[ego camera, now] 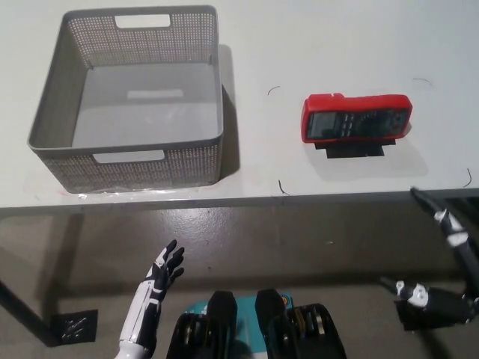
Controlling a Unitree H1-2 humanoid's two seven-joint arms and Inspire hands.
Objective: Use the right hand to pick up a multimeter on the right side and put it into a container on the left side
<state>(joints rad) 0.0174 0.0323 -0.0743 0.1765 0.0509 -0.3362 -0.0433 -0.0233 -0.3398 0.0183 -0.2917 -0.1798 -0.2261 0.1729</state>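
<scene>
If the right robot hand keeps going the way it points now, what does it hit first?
Probably nothing on the table: the right robot hand points up-left from higher than the table top, over the multimeter. Depth is unclear.

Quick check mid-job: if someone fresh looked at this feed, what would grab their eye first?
The red multimeter, lying flat on the white table at the right, stands out most. Next is the big grey mesh basket at the left, with nothing in it. Both hands are low in the view, off the table: left hand, right hand.
</scene>
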